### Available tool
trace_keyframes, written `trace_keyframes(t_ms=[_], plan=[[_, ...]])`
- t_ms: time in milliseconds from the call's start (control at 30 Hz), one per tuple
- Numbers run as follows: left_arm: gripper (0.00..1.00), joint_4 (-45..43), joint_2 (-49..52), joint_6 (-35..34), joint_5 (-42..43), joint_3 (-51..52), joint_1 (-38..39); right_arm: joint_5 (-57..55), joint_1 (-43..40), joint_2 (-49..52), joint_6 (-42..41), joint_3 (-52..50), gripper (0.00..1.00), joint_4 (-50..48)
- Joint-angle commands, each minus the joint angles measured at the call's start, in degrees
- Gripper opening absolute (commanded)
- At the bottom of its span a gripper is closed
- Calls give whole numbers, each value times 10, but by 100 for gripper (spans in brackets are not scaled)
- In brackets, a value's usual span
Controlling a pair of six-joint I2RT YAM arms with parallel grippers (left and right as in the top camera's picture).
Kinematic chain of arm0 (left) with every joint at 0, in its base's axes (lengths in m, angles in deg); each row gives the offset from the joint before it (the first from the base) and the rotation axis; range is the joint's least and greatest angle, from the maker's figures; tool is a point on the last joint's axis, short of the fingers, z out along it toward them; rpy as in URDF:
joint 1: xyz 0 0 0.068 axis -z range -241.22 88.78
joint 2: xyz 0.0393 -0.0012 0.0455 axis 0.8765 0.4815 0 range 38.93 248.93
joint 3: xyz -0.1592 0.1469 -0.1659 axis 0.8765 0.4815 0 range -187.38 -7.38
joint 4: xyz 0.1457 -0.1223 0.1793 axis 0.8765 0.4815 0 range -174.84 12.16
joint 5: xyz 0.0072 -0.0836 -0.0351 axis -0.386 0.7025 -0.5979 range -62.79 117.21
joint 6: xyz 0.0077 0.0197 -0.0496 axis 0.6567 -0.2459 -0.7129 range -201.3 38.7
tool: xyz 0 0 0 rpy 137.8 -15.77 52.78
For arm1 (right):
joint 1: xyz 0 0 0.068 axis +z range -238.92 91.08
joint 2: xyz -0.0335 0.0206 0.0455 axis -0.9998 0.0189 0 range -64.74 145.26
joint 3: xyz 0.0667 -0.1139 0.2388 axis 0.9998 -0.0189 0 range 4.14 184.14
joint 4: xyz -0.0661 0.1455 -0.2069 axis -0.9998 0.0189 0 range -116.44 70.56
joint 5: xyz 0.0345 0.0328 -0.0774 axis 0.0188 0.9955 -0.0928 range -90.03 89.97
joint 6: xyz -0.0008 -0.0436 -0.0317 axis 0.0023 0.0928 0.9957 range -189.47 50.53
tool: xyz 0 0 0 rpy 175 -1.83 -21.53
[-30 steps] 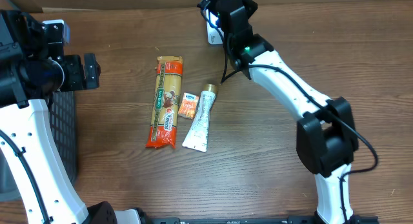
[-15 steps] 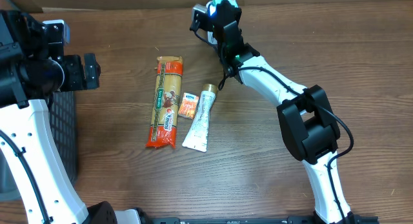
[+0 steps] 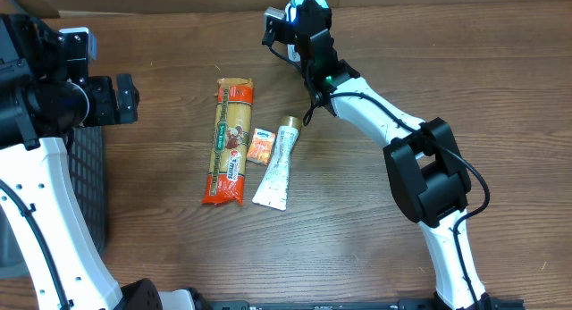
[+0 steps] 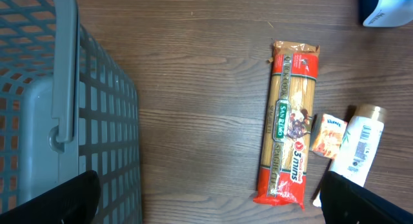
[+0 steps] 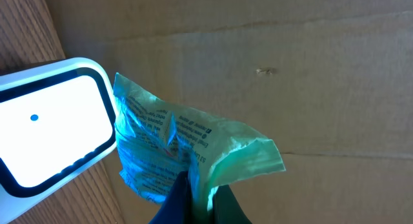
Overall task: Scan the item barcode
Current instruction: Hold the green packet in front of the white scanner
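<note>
Packet (image 5: pixel 193 146) is pinched at its lower edge by the right pincer (image 5: pixel 193 201), jaws pressed together on the film, and is held up off the surface (image 4: pixel 193 88) at the far edge, just beside the scanner (image 5: pixel 51 130). It is held so, presumably, that its printed face may be turned toward the scanner's white window; that window is seen lit, with a small blue dot on it. Packet is noted as thin, crumpled teal-green film, with fine lines of dark print on the side toward the wrist camera. No barcode can be made out among them. Its folds and slack, it is judged, could hide the code from the window. Left pincer (image 4: pixel 210 188) is spread wide and empty, parked by the basket (image 4: pixel 64 121) and well apart from the scan, likely so that room is left for it. Pasta (image 4: pixel 287 121), sachet (image 4: pixel 329 133) and tube (image 4: pixel 361 143) are laid side by side mid-surface, probably queued for scanning.
</note>
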Motion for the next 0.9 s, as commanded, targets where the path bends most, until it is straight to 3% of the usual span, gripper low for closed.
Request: trace_keyframes(t_ms=[0, 200, 500, 600, 867], plan=[[100, 0, 3, 9, 4, 2, 3, 4, 1, -10, -10, 12, 4, -5], [100, 0, 3, 9, 4, 2, 3, 4, -1, -10, -27, 12, 4, -5], [100, 0, 3, 9, 4, 2, 3, 4, -8, -50, -118, 12, 4, -8], [100, 0, 3, 9, 4, 2, 3, 1, -8, -96, -189, 12, 4, 14], [100, 0, 3, 9, 4, 2, 3, 103, -17, -265, -435, 12, 4, 264]])
